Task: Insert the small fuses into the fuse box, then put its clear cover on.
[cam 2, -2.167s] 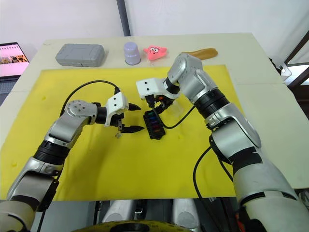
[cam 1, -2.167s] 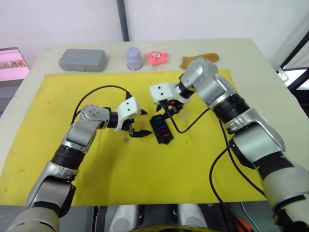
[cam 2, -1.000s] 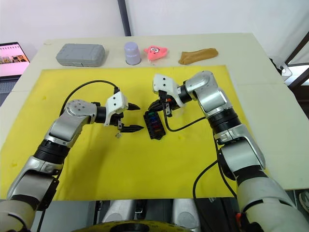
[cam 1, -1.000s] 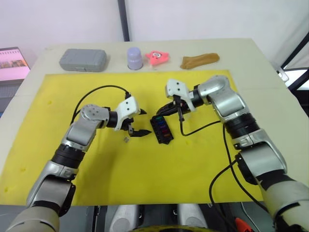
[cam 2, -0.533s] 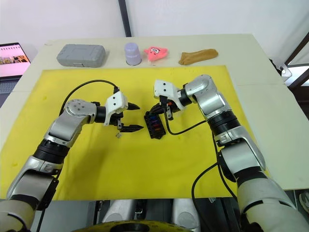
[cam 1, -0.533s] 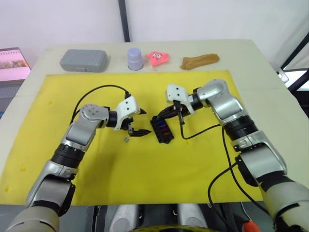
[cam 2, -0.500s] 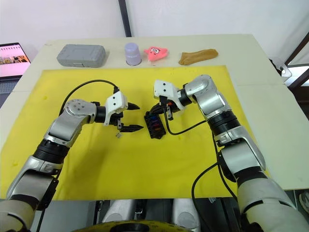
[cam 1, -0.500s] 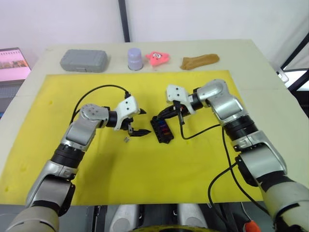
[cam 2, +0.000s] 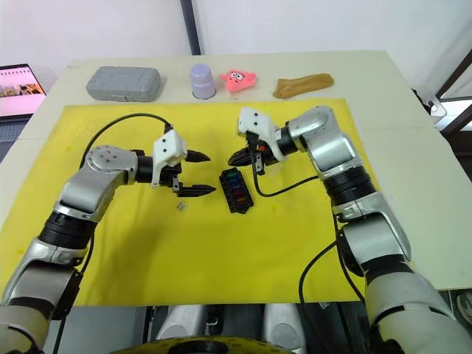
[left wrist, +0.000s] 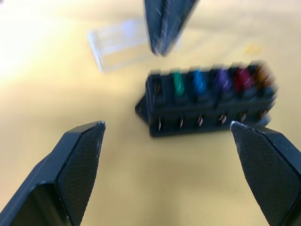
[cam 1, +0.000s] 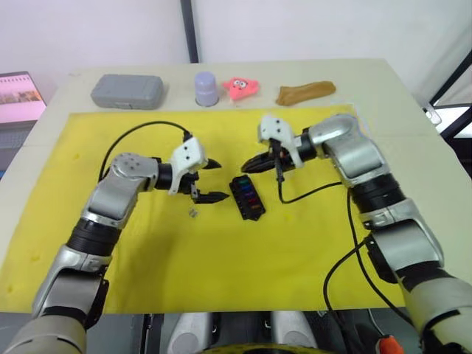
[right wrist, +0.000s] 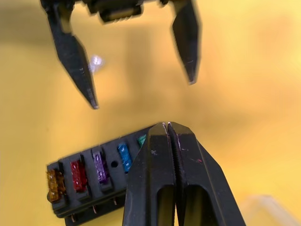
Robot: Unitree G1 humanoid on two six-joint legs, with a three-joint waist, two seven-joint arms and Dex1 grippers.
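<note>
On the yellow mat [cam 1: 221, 280], near its middle, lies the fuse box [cam 1: 246, 198], flat, slots up. Its long axis runs from the near side, a little toward the robot's right, away to the far side and slightly left. In its row sit coloured fuses: green [left wrist: 178, 82], blue [left wrist: 199, 81], purple [left wrist: 221, 80], red [left wrist: 242, 78] and orange [left wrist: 261, 74] (the slot at the green end looks bare in the left wrist view). Just left of the box, apart from it, a small grey fuse [cam 1: 192, 213] rests loose on the mat.

The left gripper [cam 1: 210, 180] hangs level with the box's far half, just to its left, forearm angled in from the near left and fingers pointing toward the box; its jaws stand wide apart, with nothing between them. The right gripper [cam 1: 249, 165] reaches in from the right with the elbow bent, its tip just beyond the box's far end; its two fingers [right wrist: 155, 188] are pressed together, gripping nothing visible.

The clear cover [left wrist: 120, 43] lies on the mat beyond the box, near the right gripper's tip.

Along the table's [cam 1: 383, 81] far edge stand a grey case [cam 1: 127, 91], a lilac cup [cam 1: 206, 88], a pink toy [cam 1: 240, 86] and a brown piece [cam 1: 304, 92].
</note>
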